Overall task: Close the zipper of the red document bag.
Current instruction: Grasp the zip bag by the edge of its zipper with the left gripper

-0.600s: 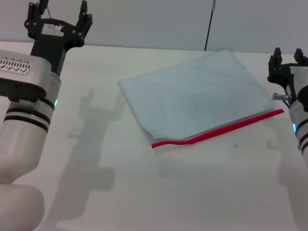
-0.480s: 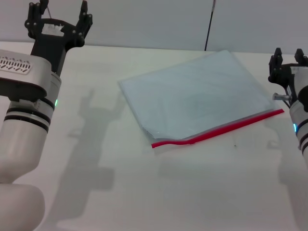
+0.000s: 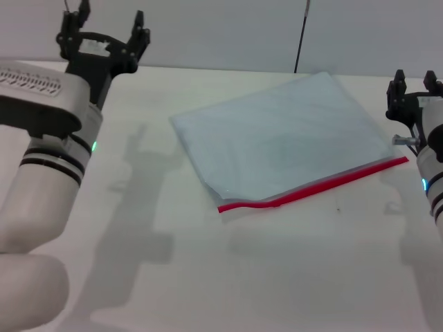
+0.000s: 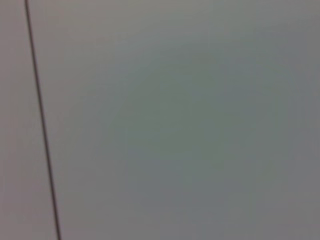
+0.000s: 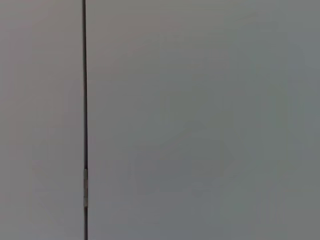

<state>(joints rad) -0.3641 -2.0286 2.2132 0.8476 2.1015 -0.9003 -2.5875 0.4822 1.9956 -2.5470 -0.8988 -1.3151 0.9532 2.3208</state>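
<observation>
On the white bench (image 3: 277, 277), red document bag (image 3: 284, 142) lies unobstructed, zipper (image 3: 315, 187) nearest; left hand (image 3: 104, 34) spread open far left, right hand (image 3: 414, 83) state unclear.

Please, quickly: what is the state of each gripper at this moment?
Left gripper: open, holding nothing, raised at the table's far left.
Right gripper: open, holding nothing, beside the right end of the zipper.

The document bag (image 3: 280, 149) lies flat on the table (image 3: 208, 277), right of centre, turned at an angle; its zipper (image 3: 315, 185) runs along the near edge. The left pincer (image 3: 104, 34) hangs over the far left corner, well apart from the bag; the right pincer (image 3: 414, 86) sits just beside the bag's right end.
</observation>
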